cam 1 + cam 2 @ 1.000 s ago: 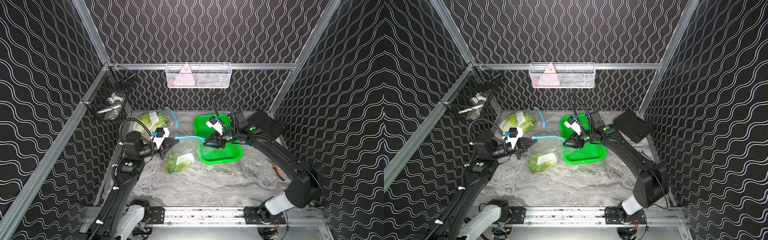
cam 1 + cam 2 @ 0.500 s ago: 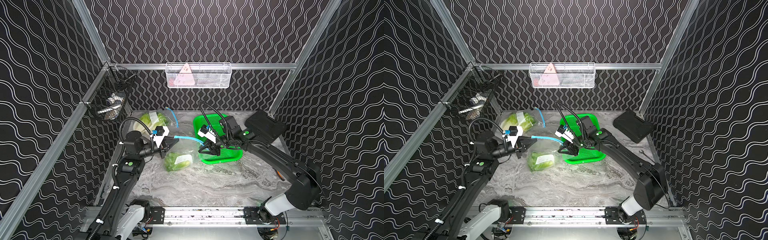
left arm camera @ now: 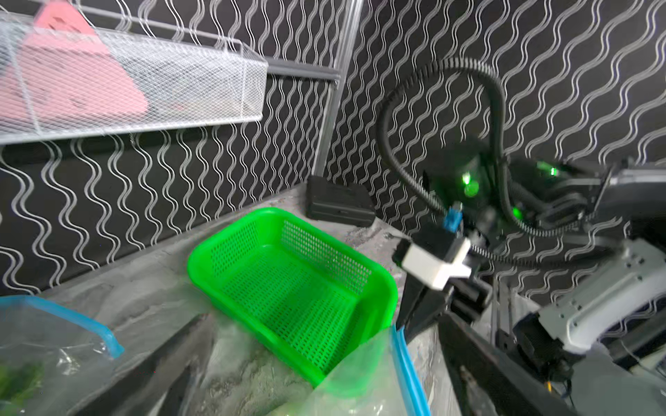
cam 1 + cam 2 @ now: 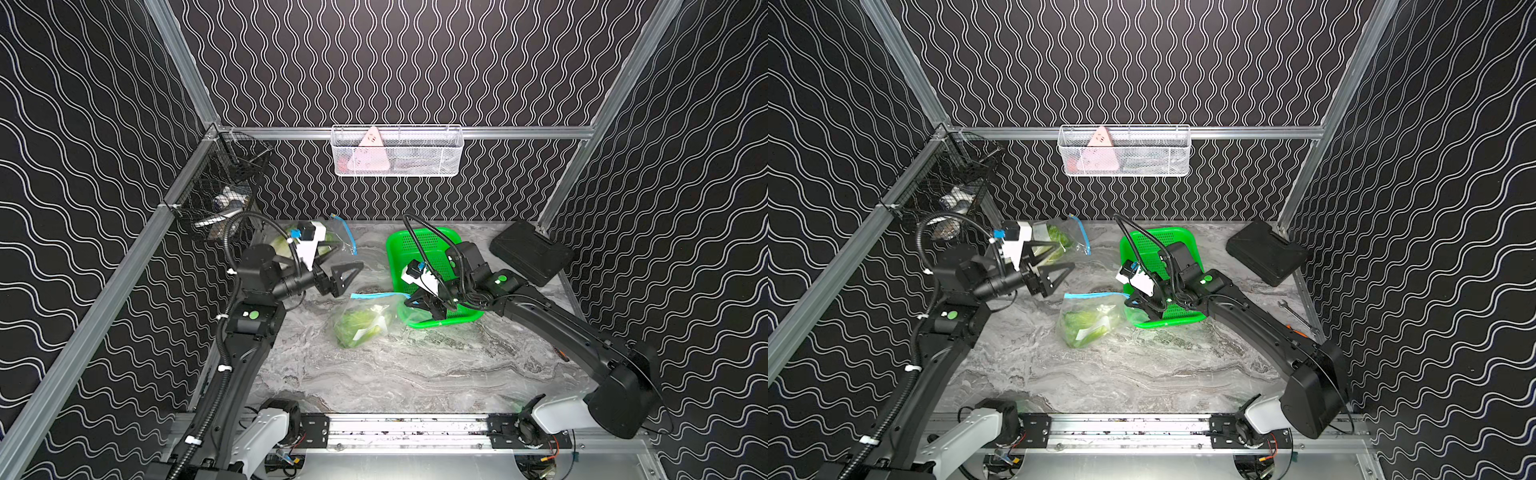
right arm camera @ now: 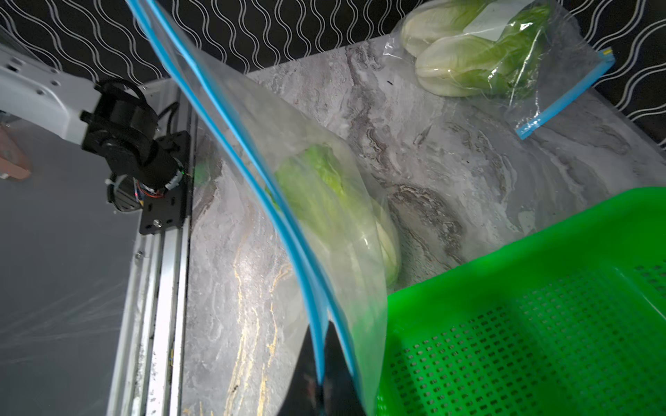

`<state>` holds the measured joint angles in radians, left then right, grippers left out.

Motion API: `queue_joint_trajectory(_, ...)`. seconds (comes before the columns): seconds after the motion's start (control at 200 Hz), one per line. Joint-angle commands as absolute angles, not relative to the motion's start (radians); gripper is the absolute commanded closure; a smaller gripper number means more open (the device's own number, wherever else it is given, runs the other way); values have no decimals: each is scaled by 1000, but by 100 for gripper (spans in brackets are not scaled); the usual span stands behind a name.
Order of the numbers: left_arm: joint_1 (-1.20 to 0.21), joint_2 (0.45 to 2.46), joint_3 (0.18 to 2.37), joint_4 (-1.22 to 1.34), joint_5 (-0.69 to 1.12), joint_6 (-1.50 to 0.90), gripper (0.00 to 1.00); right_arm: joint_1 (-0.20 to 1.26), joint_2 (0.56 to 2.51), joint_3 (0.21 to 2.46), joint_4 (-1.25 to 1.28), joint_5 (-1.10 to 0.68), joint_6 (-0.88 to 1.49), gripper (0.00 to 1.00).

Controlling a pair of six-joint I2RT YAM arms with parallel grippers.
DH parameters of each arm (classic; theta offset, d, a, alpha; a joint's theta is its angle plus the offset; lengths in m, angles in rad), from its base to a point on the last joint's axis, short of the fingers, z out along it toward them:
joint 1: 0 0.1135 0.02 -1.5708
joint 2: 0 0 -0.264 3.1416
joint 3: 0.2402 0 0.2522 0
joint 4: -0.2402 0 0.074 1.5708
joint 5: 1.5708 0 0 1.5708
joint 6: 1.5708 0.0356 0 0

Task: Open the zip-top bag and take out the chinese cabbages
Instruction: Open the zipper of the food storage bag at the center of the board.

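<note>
writing: none can be read; a white label (image 4: 368,332) inside the bag (image 4: 361,320) and another label (image 5: 483,23) in the far bag (image 5: 562,72) are too blurred.
bag: clear plastic with a blue zip strip (image 4: 374,296); it hangs from one end of the strip, its bottom rests on the table (image 4: 395,374), and one cabbage (image 5: 324,194) is inside; whether the zip is parted I cannot tell.
far bag: lies at the back left of the table, two cabbages (image 5: 465,61) inside.
right gripper (image 5: 320,345): clenched on the zip strip, above the near left corner of the basket (image 4: 391,262).
left gripper (image 4: 348,257): fingers spread wide, grasping nothing, near the free end of the strip but apart from it.
in the way: the green basket stands just beside the bag; the bag's side covers its corner.
around: black case (image 4: 528,257) at the back right; wire tray (image 4: 436,153) on the back wall with a pink triangle (image 4: 368,153); black cage (image 4: 220,195) on the left wall; wrench (image 4: 1293,313) at the right edge.
</note>
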<state>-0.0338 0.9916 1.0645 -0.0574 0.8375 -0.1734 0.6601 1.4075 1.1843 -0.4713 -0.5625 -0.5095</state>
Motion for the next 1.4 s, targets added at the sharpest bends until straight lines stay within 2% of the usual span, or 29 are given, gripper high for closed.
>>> queue_joint_trajectory(0.0,-47,1077,1240,-355,745,-218,1,678,1353,1081,-299,-433,-613,100)
queue_joint_trajectory(0.125,-141,1188,1401,-661,649,-144,1,691,1295,974,-137,-339,-649,100)
queue_joint_trajectory(0.215,-220,1242,1430,-751,537,-160,4,695,1274,925,-54,-269,-647,100)
queue_joint_trajectory(0.295,-250,1296,1429,-803,416,-176,3,695,1259,885,-12,-245,-642,100)
queue_joint_trajectory(0.35,-252,1318,1405,-788,378,-219,4,695,1240,853,0,-252,-626,100)
queue_joint_trajectory(0.455,-292,1350,1386,-724,452,-279,7,697,1195,813,-28,-290,-593,100)
queue_joint_trajectory(0.565,-360,1415,1425,-785,364,-237,6,699,1150,807,-114,-431,-526,100)
queue_joint_trajectory(0.66,-369,1418,1352,-785,260,-265,5,698,1141,815,-193,-524,-488,100)
queue_joint_trajectory(0.796,-364,1269,1160,-709,-42,-407,1,698,1148,804,-222,-458,-456,100)
queue_joint_trajectory(0.926,-349,1177,1000,-671,-48,-534,1,700,1149,808,-193,-499,-448,100)
queue_joint_trajectory(1.071,-349,1123,812,-528,51,-712,3,711,1191,840,-170,-573,-427,95)
queue_joint_trajectory(1.161,-349,1131,771,-474,61,-751,3,740,1220,857,-162,-585,-422,92)
queue_joint_trajectory(1.266,-350,1172,760,-434,61,-757,3,779,1239,879,-160,-619,-418,78)
queue_joint_trajectory(1.321,-350,1186,745,-401,71,-770,3,798,1244,885,-140,-627,-406,68)
queue_joint_trajectory(1.396,-351,1206,729,-357,97,-784,4,820,1261,914,-130,-628,-397,61)
